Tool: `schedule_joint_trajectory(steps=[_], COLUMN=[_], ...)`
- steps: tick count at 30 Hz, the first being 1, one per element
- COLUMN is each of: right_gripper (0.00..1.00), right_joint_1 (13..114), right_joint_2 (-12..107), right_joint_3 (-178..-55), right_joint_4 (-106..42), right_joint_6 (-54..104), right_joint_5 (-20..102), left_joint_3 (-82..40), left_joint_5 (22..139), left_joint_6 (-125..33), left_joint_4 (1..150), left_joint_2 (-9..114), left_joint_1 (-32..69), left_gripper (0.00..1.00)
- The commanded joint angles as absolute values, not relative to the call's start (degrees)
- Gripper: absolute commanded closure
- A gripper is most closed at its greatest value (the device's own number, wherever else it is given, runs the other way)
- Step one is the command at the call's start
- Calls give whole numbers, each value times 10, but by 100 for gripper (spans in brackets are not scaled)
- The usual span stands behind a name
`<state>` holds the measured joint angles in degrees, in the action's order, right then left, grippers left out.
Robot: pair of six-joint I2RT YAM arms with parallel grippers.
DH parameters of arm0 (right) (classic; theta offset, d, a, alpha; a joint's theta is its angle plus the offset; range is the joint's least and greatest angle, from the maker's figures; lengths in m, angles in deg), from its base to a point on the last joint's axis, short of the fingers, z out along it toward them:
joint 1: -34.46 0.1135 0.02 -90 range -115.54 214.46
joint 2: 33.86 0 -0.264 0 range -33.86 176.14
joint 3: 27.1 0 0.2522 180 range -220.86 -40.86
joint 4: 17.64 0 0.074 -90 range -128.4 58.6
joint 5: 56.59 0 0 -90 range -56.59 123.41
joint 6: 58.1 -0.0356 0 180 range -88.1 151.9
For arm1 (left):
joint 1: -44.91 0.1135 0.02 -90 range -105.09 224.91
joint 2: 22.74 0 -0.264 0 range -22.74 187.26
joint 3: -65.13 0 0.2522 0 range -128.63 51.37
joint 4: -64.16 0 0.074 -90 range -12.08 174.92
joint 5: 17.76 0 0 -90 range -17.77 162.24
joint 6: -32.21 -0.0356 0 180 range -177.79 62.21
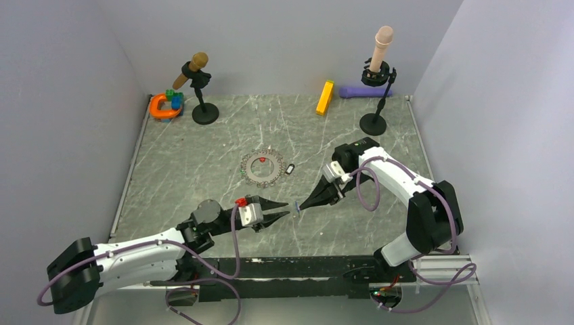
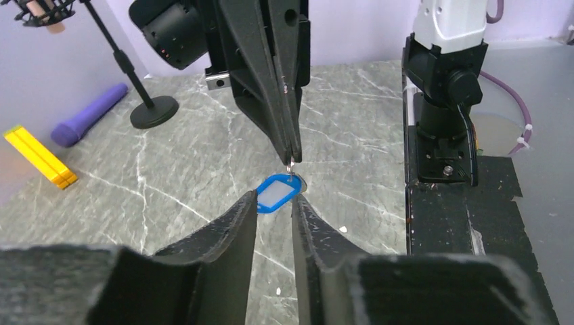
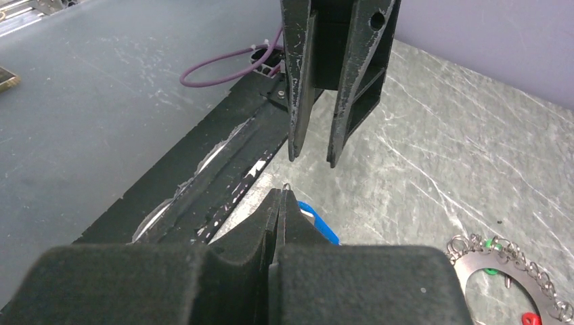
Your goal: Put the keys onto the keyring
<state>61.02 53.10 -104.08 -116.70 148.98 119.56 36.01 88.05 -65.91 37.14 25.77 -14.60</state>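
Closed right hand (image 2: 292, 160) on blue key (image 2: 277, 193), left hand (image 2: 274, 200) near

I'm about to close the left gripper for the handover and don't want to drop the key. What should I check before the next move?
1. Grip: right gripper shut on the blue key's small metal loop: ok.
2. Receiver: left gripper open, nothing between its fingers: ok.
3. Alignment: blue key sits just past the left gripper's gap: ok.
4. Height: blue key off the table: ok.
5. Target: keyring flat, apart from both grippers: ok.
6. Goal: blue key on keyring: not ok.
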Motion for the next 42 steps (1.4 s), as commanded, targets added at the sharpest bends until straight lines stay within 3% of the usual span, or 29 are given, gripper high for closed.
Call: schedule_joint_trajectory(steps=[1, 18, 42], right_gripper=[100, 100, 100], right_joint_1=[612, 617, 618], right_joint_2=[512, 513, 512], right_joint_3=[-1041, -1041, -1042], right_joint_4=[-1172, -1173, -1172], right_joint_6=[1558, 1555, 1552], right_joint_5=[1204, 1206, 1214], left_joint_3=[334, 322, 299], left_joint_5=[937, 931, 959], left_joint_6=[-668, -662, -644], left_joint_4=[332, 316, 299], left_joint_2=[277, 312, 361], left_joint_1=[-148, -148, -148], left_gripper=[73, 68, 82])
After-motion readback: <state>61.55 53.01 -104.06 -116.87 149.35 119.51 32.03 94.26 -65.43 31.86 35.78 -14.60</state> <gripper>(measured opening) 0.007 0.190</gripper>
